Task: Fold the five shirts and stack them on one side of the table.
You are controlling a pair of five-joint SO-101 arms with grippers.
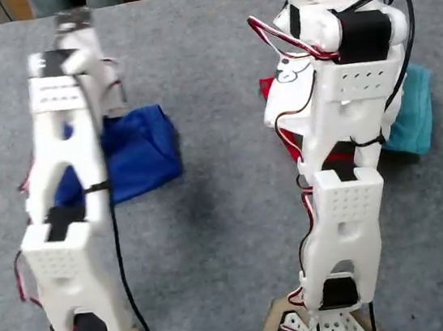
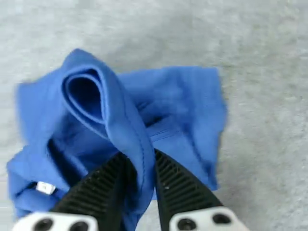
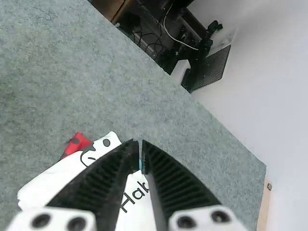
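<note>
We take the blue shirt to be light, limp cloth. It will sag from wherever we lift it, drag a little on the grey, felt-like table, and lose any fold that we do not press flat. A hem, a collar edge or a corner looks like the best hold, since a pinch in the middle only bunches it. It lies crumpled on the left side of the table, about midway between near and far. The left gripper is right above it, jaws clamped on a raised ridge of the blue fabric. That ridge is a stitched edge standing up in a loop, while the rest of the shirt spreads on the table beneath. On the right side, the right gripper has its jaws drawn almost together, and we cannot tell whether any cloth is pinched between them. Just below it lies a white shirt with dark print, with a bit of red cloth showing at its left edge. A teal shirt lies folded just to the right of that arm. We judge that a loose stack has already been started on the right.
</note>
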